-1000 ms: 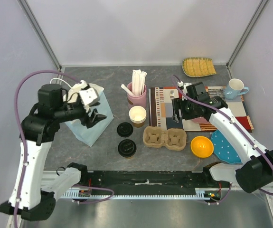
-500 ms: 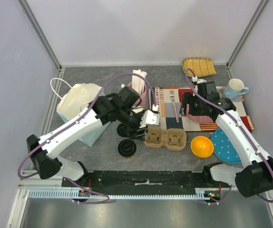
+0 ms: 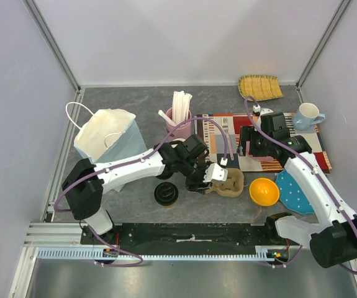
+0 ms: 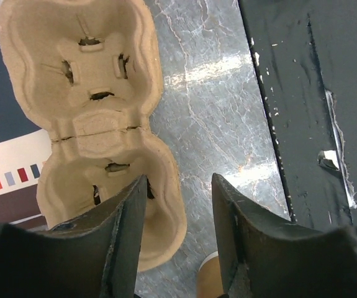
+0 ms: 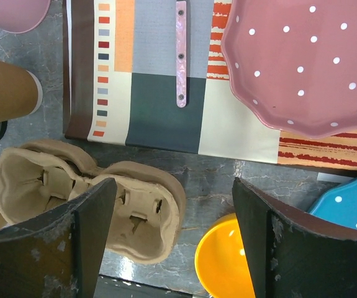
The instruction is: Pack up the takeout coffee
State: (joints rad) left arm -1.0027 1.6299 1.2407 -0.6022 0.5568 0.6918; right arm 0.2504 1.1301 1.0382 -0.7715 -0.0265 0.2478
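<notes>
While left arm [image 3: 135, 169] extends low over cup carrier [image 4: 97, 93], left fingers [image 4: 125, 236] apart, empty; right fingers [image 5: 85, 230] apart too.

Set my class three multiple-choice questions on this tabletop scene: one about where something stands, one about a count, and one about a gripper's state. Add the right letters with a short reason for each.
1. Where does the takeout coffee stand?
A. inside the paper bag
B. on the grey table
C. in the orange bowl

2. How many cup wells does the cardboard carrier have?
A. two
B. four
C. six

3. How does the right gripper stand?
A. shut on a fork
B. shut on the blue mug
C. wide open, gripping nothing

Answers:
1 B: the top view shows it upright on bare table, lid on.
2 A: the left wrist view shows just two wells, side by side.
3 C: the right wrist view shows its fingers far apart, touching nothing.
</notes>
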